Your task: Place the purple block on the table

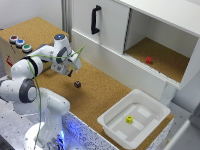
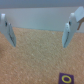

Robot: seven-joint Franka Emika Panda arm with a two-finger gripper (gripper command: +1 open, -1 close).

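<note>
The purple block (image 1: pixel 77 84), a tiny dark maroon cube, rests on the brown cork table (image 1: pixel 100 95) in the exterior view. It also appears in the wrist view as a small purple cube (image 2: pixel 65 79) with a yellow ring on its face, lying on the cork. My gripper (image 1: pixel 71 73) hangs well above and slightly to the exterior view's left of the block. Its two fingers (image 2: pixel 6 31) are spread wide in the wrist view, and nothing is held between them. The block lies apart from both fingertips.
A white tray (image 1: pixel 150 125) holding a yellow cube (image 1: pixel 129 119) stands at the exterior view's lower right. A white cabinet (image 1: pixel 107 25) with a black handle runs along the back; its open shelf holds a red cube (image 1: pixel 148 60). A cork-topped box with coloured buttons (image 1: pixel 20 44) sits at the left.
</note>
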